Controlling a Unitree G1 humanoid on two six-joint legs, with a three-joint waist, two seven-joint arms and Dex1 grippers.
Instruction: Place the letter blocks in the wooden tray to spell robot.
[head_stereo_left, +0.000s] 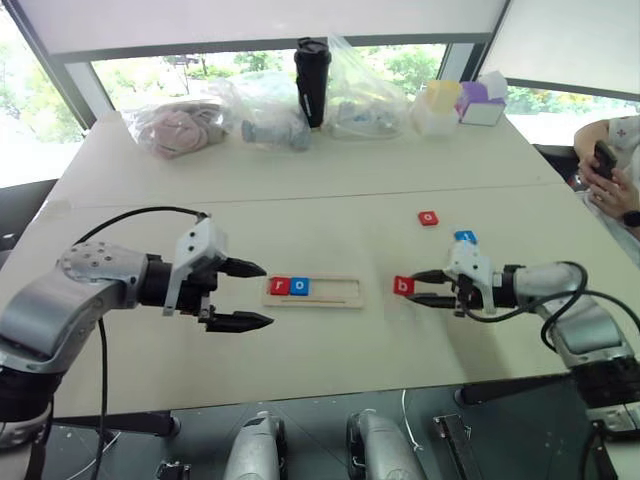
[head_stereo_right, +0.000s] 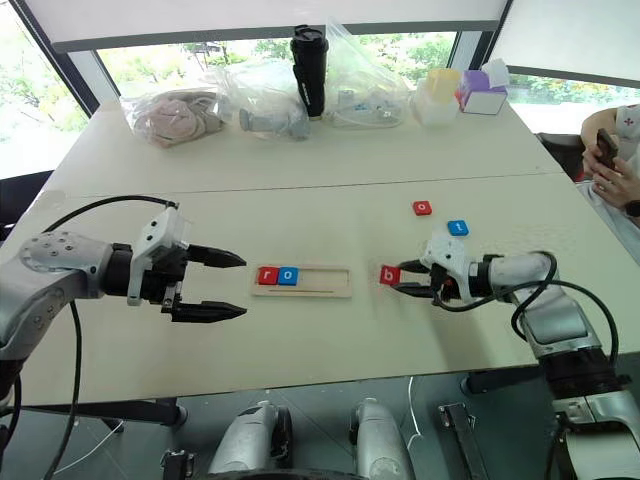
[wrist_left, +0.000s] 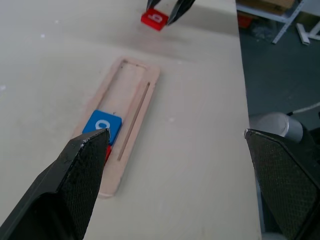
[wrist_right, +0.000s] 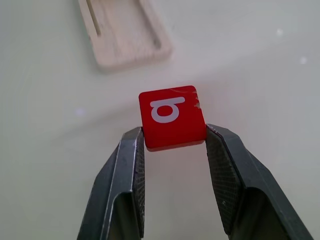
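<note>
Wooden tray (head_stereo_left: 315, 291): lies flat near the middle of the pale table (head_stereo_left: 300, 200), long side running left to right.
Tiles in tray: a red "r" tile (head_stereo_left: 280, 286) at the tray's left end, a blue "o" tile (head_stereo_left: 300, 286) touching it on the right; the other slots are bare wood.
Red "b" tile (wrist_right: 172, 117): pinched at its two side edges by the right gripper (head_stereo_left: 432, 287), just right of the tray's right end.
Loose tiles: a red "o" tile (head_stereo_left: 428, 217) and a blue "t" tile (head_stereo_left: 466, 237) lie on the table beyond the right gripper, near each other.
Left gripper (head_stereo_left: 245, 294): fingers spread wide, holding nothing, tips just beside the tray's left end.
Far edge: clear bags, a black tumbler (head_stereo_left: 311, 80) and small boxes by the window.
Right edge: a person's hand holding a phone (head_stereo_left: 604, 158).
</note>
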